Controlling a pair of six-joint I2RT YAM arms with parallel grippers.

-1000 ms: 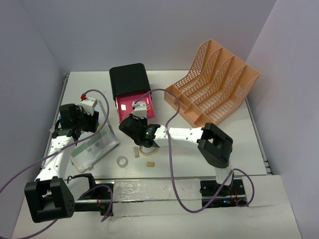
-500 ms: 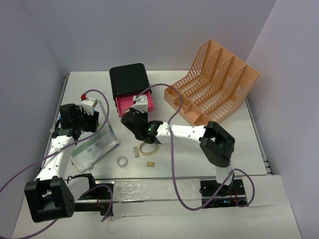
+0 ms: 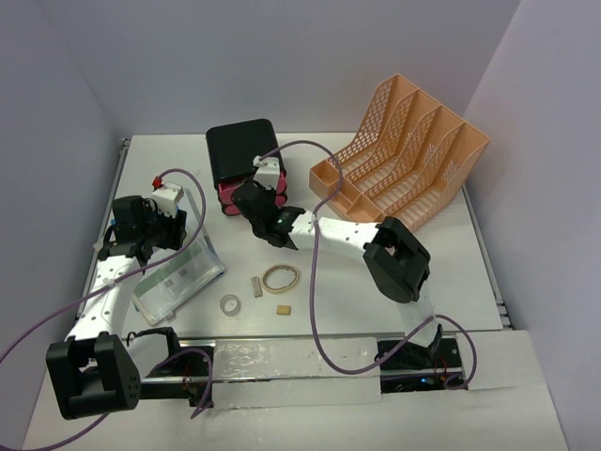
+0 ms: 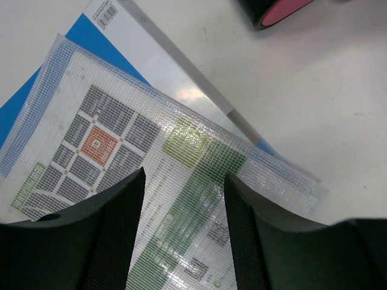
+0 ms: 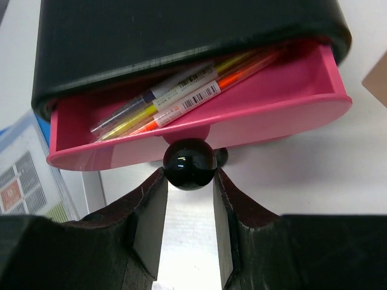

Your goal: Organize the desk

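On the white desk (image 3: 451,272) stands a black drawer box (image 3: 242,150) with a pink drawer (image 5: 272,103) pulled out a little, pens (image 5: 181,96) lying inside. My right gripper (image 5: 189,178) is shut on the drawer's black round knob (image 5: 189,163), both fingertips touching it; in the top view this gripper (image 3: 255,193) sits right at the box front. My left gripper (image 4: 184,187) hangs open over a clear mesh pouch (image 4: 121,151) holding a printed sheet, with nothing between its fingers. Under the pouch lies a blue-and-white booklet (image 4: 139,54).
A peach mesh file rack (image 3: 404,155) stands at the back right. A tan ring (image 3: 280,278), a small tape roll (image 3: 228,303) and two small beige blocks (image 3: 255,285) (image 3: 282,307) lie near the front middle. Purple cables loop over both arms.
My right gripper has moved back toward the black box with the knob in it, and the pink drawer has slid most of the way in. The left arm has not moved.
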